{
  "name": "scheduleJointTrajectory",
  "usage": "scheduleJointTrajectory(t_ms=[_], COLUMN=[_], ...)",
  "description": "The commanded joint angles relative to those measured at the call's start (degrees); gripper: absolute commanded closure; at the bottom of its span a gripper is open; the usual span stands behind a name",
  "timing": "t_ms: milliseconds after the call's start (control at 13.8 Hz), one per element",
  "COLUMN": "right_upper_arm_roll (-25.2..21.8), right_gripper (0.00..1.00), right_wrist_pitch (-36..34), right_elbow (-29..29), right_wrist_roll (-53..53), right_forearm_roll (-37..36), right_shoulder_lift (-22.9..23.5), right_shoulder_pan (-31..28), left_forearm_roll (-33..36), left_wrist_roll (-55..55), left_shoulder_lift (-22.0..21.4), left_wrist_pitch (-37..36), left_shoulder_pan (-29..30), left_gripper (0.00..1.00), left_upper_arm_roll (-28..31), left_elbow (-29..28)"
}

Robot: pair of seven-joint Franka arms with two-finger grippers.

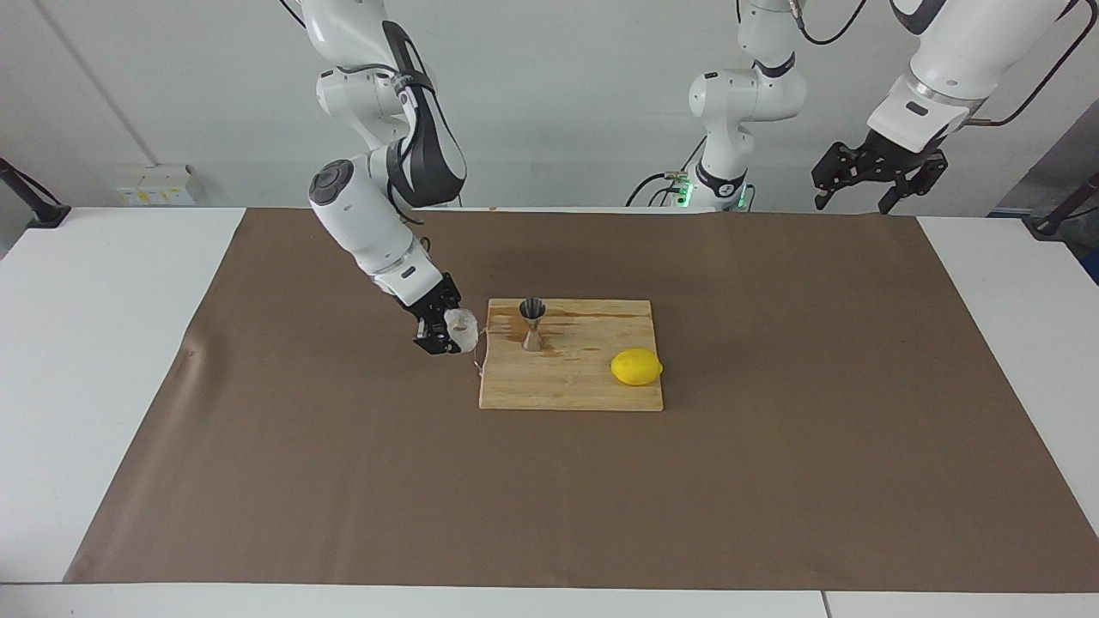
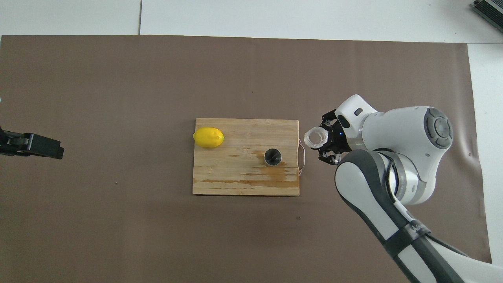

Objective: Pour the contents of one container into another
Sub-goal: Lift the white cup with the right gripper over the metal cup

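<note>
The clear faceted glass tumbler [image 1: 461, 329] is held in my right gripper [image 1: 448, 328], which is shut on it. It hangs low over the brown paper, just off the wooden board's edge at the right arm's end. In the overhead view the glass [image 2: 315, 137] shows its open mouth between the right gripper's [image 2: 324, 138] fingers. The steel hourglass jigger [image 1: 532, 324] stands upright on the board, a short way from the glass; it also shows in the overhead view [image 2: 272, 156]. My left gripper [image 1: 876, 176] waits raised and open at the left arm's end [image 2: 33, 144].
The wooden cutting board [image 1: 567, 390] lies mid-table on brown paper, with wet stains around the jigger and a wire handle on its edge by the glass. A yellow lemon [image 1: 636, 367] lies on the board's corner toward the left arm's end [image 2: 208, 137].
</note>
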Motion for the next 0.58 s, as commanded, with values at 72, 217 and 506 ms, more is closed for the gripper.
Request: scheduleJointTrajectory(t_ms=[72,217,506], right_upper_arm_roll=[0.07,0.07,0.07], right_gripper=[0.74,0.74,0.74], right_wrist_pitch=[-2.77,-3.75,-5.06], right_elbow=[3.73,5.23,6.37], right_wrist_roll=[8.53,12.93,15.85], right_forearm_roll=[-9.12,-12.39,-18.02], right_shoulder_lift=[0.53,1.06,1.41], right_shoulder_pan=[3.14,5.33,7.01], left_forearm_roll=[0.31,0.31,0.31], left_wrist_roll=[-0.38,-0.29,-0.29], left_shoulder_lift=[-1.84,-1.85,-1.85], left_wrist_pitch=[0.78,0.77,0.69], left_shoulder_pan=[0.80,0.63,0.80], left_gripper=[0.00,0.00,0.00], left_upper_arm_roll=[-0.50,-0.50,-0.50], left_elbow=[-3.51,-3.25,-3.34])
